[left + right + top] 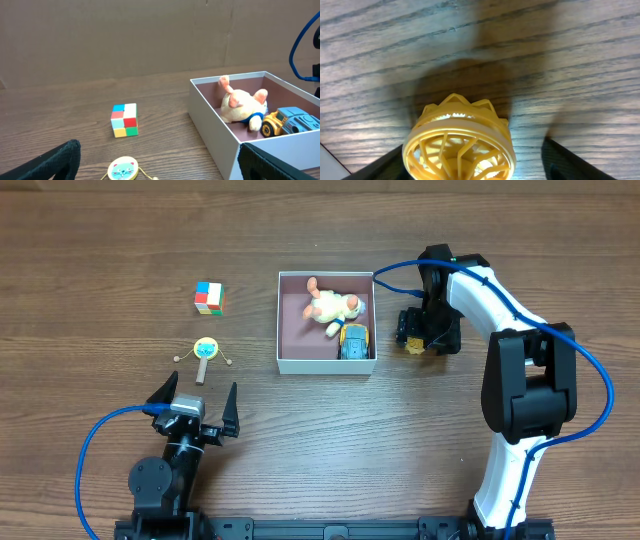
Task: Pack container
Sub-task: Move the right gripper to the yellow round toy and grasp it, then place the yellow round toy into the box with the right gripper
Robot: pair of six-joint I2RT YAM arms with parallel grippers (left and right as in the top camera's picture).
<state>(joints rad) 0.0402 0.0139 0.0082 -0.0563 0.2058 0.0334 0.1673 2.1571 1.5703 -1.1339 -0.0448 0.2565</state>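
yellow lattice toy (457,145) between right hand's (415,338) parted fingers, container (326,364) just beside

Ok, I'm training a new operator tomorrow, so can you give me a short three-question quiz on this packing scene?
1. True or false: the cube lies inside the box.
2. How many toys are in the box, and what are they?
3. The left gripper is: A) open and empty; B) shut on the cube; C) inside the box.

Key:
1. False: the cube is on the table, left of the box.
2. Two: a plush animal and a toy truck.
3. A.
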